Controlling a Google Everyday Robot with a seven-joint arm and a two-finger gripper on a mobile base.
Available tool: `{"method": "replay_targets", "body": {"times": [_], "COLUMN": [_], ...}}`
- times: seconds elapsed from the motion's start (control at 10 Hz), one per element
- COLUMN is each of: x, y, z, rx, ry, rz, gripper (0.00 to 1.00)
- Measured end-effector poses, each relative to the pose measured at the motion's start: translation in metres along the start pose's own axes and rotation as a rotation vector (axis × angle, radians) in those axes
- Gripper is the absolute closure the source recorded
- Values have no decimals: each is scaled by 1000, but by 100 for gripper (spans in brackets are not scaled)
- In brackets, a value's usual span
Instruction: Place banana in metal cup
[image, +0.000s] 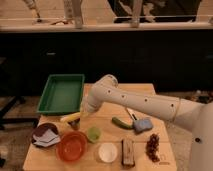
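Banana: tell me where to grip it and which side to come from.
Judging by its pose, grip the banana across its narrow middle, coming from above. It is held above the table, long axis roughly left-right, so the fingers should close across that axis. The gripper is at its right end already; the metal cup sits close below.

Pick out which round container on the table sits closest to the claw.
The metal cup, small and dull grey, just below the claw that is at the banana. The light green cup, orange bowl and white bowl sit farther away.
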Motion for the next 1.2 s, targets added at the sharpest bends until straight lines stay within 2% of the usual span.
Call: {"method": "replay_targets", "body": {"times": [0.2, 0.7, 0.9, 1.0, 1.2], "x": [0, 0, 0, 0, 0], "y": [0, 0, 0, 0, 0], "z": [0, 0, 0, 0, 0], "rx": [0, 0, 0, 0, 0], "ry": [0, 0, 0, 0, 0], "rz": [0, 1, 1, 1, 1], "gripper": [93, 40, 24, 20, 20]}}
